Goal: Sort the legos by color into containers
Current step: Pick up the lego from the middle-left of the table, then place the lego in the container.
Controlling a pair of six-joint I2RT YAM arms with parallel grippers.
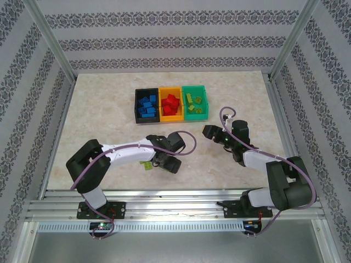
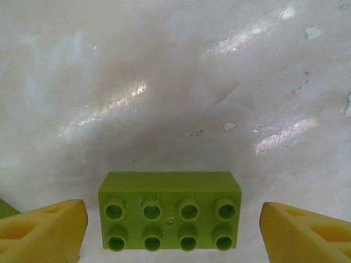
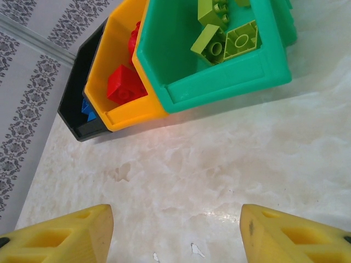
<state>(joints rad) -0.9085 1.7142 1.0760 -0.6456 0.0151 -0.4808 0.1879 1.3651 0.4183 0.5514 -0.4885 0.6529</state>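
The open left pincer (image 2: 173,211) straddles a lime brick (image 2: 170,189) on the tabletop (image 2: 164,82); the right pincer (image 3: 176,219), also open, faces the green bin (image 3: 230,82).

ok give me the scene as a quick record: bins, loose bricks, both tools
black bin: blue bricks
orange bin: red bricks
green bin: lime bricks
loose brick: lime, lying on the table near the left arm
left tool: open, straddling the loose brick, gaps on both sides
right tool: open, holding nothing, over bare table in front of the bins
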